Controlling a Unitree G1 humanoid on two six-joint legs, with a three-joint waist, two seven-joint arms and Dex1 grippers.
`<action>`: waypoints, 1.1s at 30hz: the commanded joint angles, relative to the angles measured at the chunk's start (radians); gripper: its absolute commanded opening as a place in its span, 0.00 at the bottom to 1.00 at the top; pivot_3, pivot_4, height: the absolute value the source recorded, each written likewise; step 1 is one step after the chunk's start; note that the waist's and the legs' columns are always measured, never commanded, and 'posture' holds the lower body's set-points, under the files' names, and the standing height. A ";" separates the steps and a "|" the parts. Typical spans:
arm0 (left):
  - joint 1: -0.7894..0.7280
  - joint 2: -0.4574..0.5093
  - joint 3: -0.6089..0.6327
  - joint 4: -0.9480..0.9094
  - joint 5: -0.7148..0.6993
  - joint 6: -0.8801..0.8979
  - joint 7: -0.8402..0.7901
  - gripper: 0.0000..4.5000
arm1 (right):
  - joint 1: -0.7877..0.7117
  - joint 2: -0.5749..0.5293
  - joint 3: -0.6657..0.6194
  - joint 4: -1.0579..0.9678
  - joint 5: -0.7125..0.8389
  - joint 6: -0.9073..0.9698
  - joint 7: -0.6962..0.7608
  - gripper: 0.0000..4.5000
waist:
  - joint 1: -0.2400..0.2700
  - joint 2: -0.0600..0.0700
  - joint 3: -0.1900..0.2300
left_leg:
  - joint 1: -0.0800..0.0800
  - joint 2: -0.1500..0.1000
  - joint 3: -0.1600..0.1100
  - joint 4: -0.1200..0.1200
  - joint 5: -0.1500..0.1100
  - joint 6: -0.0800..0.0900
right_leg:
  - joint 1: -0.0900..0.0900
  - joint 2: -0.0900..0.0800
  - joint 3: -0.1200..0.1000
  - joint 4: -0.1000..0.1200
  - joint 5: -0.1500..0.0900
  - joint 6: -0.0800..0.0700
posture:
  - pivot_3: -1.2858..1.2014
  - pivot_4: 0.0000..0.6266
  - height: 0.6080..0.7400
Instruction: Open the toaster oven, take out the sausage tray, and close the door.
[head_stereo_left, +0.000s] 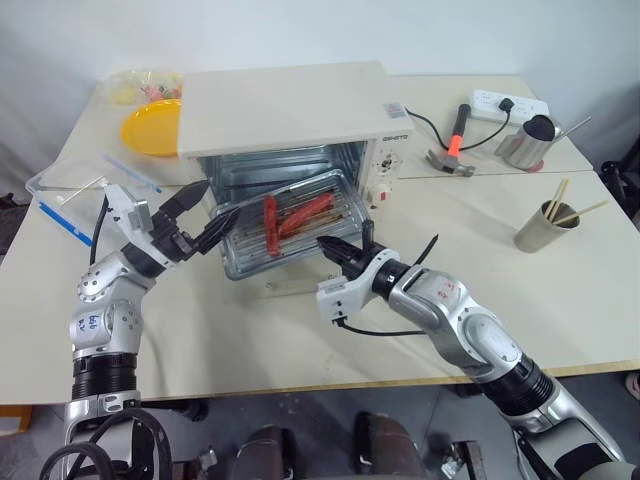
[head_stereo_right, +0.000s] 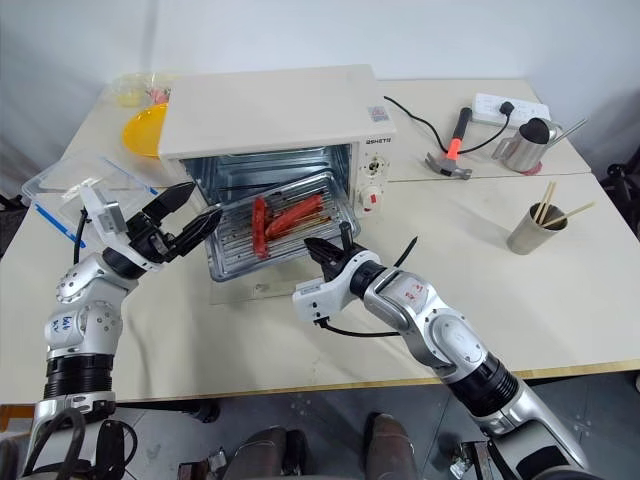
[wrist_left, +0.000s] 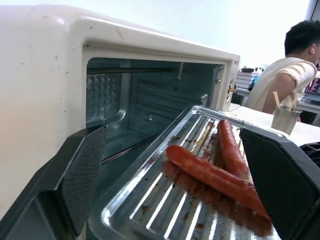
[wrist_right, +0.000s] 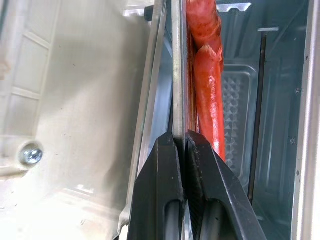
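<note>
Sausage tray (head_stereo_left: 290, 228) sits half out of the open toaster oven (head_stereo_left: 290, 120) – right gripper (head_stereo_left: 338, 250) clenched on its front rim, left gripper (head_stereo_left: 205, 215) spread wide beside its left edge

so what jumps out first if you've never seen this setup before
The cream toaster oven in the middle of the table stands open, with the sausage tray half drawn out of it and red sausages lying on the ridged metal. The right hand is pinched shut on the tray's front rim, while the left hand waits open at the tray's left end. Further right lie a hammer and a cup of chopsticks.
</note>
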 joint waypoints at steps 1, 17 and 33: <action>0.037 0.037 0.053 -0.069 -0.021 0.040 0.040 1.00 | 0.007 0.003 -0.051 -0.070 0.030 -0.017 0.011 0.00 | -0.003 0.000 0.000 | 0.000 0.000 0.000 0.000 0.000 0.000 | 0.000 0.000 0.000 0.000 0.000 0.000 | 0.52 0.24 1.00; 0.437 0.059 0.281 -0.583 -0.576 0.623 0.421 1.00 | 0.038 -0.026 -0.139 -0.073 0.150 -0.201 -0.045 0.00 | 0.005 -0.002 0.001 | 0.002 0.005 -0.004 0.000 0.000 0.000 | 0.003 -0.001 0.000 0.000 0.000 0.000 | 0.52 0.24 1.00; 0.462 0.098 0.156 -0.531 -1.127 0.825 0.805 0.96 | 0.042 -0.082 -0.153 -0.054 0.305 -0.399 0.002 0.00 | 0.005 -0.002 0.001 | 0.003 0.005 -0.005 0.000 0.000 0.000 | 0.004 -0.001 0.001 0.000 -0.001 -0.001 | 0.52 0.24 1.00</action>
